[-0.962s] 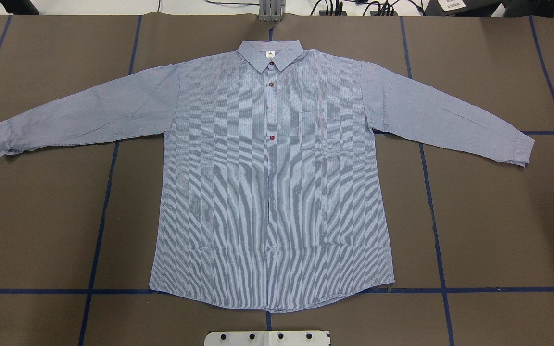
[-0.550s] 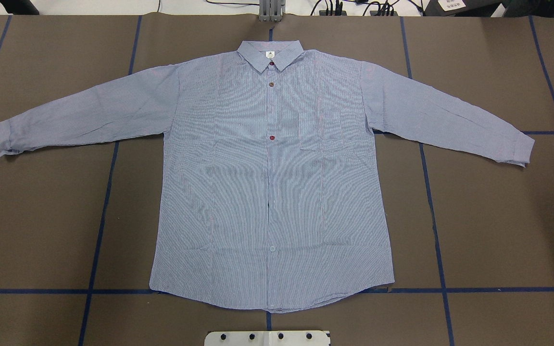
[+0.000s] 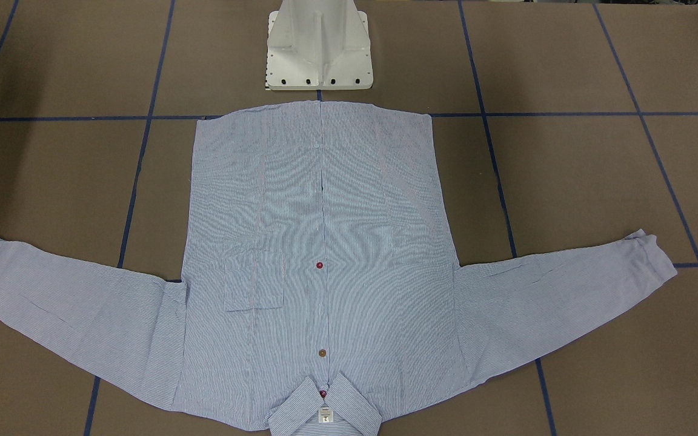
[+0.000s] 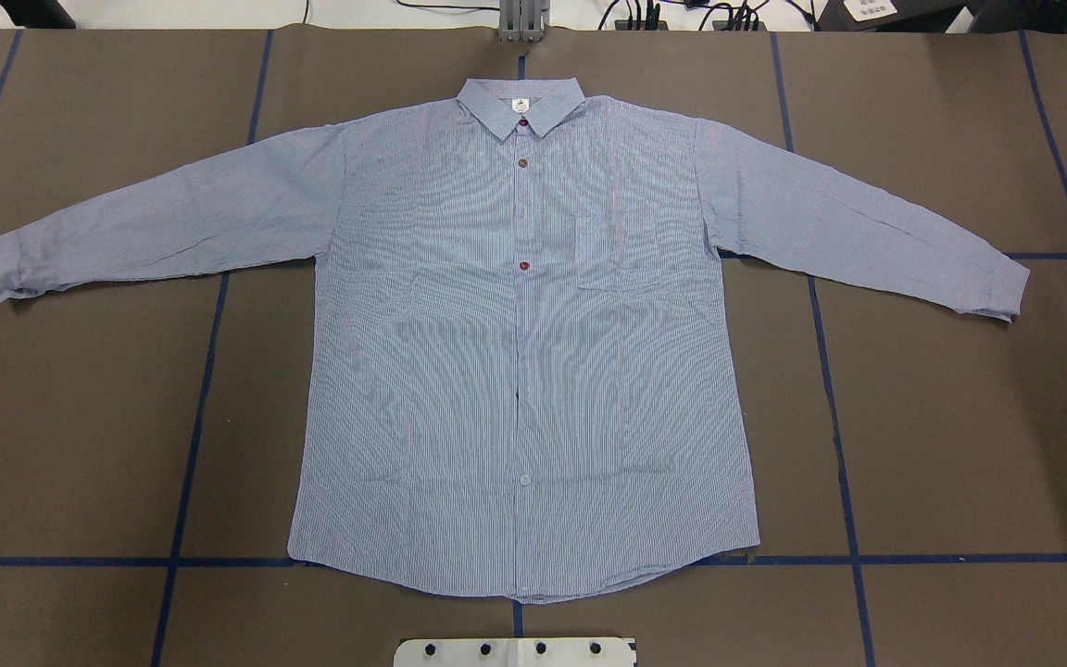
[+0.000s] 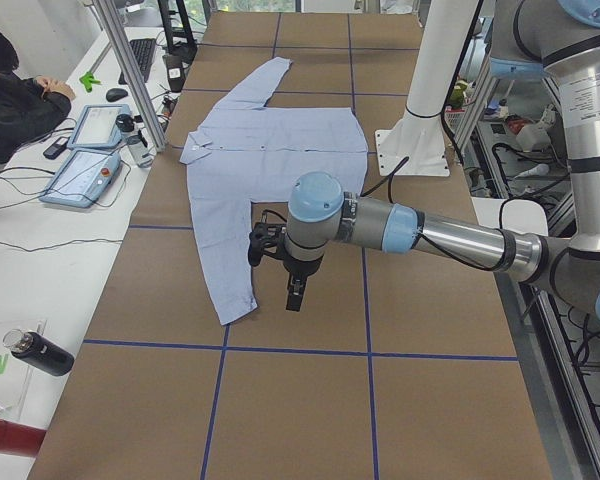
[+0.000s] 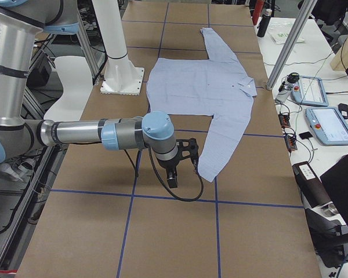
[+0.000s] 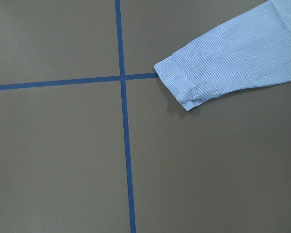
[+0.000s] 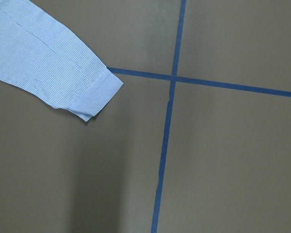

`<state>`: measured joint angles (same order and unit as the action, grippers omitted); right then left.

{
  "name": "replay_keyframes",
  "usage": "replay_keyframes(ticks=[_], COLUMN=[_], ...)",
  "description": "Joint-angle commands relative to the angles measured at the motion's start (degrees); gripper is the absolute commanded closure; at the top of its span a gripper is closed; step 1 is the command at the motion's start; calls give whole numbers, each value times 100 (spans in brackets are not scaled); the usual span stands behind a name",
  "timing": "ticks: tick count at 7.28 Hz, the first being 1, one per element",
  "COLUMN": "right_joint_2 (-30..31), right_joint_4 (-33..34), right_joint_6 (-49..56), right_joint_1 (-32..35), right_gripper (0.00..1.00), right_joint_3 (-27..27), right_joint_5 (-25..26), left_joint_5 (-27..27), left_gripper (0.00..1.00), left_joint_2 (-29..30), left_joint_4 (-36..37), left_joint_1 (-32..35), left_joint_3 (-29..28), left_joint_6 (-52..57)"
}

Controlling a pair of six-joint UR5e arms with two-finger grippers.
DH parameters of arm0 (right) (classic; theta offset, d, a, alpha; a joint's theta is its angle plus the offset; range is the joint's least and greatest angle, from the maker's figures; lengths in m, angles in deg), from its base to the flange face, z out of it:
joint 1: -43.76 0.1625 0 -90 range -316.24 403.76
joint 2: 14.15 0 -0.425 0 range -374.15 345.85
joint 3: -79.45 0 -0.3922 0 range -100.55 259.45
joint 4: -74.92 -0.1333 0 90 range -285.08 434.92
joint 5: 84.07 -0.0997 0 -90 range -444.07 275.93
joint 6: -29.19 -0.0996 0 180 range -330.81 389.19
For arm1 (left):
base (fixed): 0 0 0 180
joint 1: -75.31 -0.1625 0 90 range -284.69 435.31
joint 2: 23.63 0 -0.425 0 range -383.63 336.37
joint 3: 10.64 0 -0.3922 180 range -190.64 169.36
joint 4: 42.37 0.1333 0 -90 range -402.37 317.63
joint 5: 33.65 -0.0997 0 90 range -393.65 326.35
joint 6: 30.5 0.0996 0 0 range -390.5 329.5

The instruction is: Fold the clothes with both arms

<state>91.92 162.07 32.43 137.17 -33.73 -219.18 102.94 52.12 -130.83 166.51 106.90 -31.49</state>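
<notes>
Plainly, facing the robot, the shirt [image 3: 319, 242] is lying flat on the table [image 3: 567, 181], collar [image 3: 323, 412] at 6 o'clock. Overhead, its sleeves [image 4: 172, 213] are reaching toward 9 and 3 o'clock. From the table ends, the left gripper [image 5: 294, 295] is hovering beside the left cuff [image 5: 237, 303] and the right gripper [image 6: 173, 176] beside the right cuff [image 6: 211, 165]; whether either pincer is apart or together cannot be told. Wrist cameras are showing the cuffs at 2 and 10 o'clock, so a straight descent is risking a missed or single-layer pinch.
</notes>
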Motion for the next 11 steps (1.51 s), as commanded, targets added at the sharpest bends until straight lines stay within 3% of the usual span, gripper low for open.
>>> replay_keyframes(ticks=[1,2,4,5,6,7,8,11], right_joint_2=[-104,-104,-287,-575,-613,-648,-666,-1333], right_joint_4=[-32,-49,-863,-901,-945,-1224,-1610,-1877], right_joint_6=[-131,-122,-104,-296,-524,-535,-544,-500], right_joint_1=[-147,-156,-646,-779,-1337,-1812,-2078,-2817], right_gripper=[0,0,1,2,1,1,1,2], right_joint_3=[-20,-37,-3,224,165,191,417,1226], right_joint_5=[-86,-626,-545,-622,-448,284,596,800], left_joint_5=[-1,-19,-19,-1,16,25,25,25], left_gripper=[0,0,0,0,0,0,0,0], left_joint_2=[132,438,634,625,625,617,608,590], left_joint_4=[-57,-223,-304,-304,-330,-330,-330,-330], left_joint_1=[12,12,12,12,12,12,12,20], left_joint_3=[-37,-125,-204,-231,-301,-319,-319,-328], left_joint_6=[310,301,275,292,310,327,345,354])
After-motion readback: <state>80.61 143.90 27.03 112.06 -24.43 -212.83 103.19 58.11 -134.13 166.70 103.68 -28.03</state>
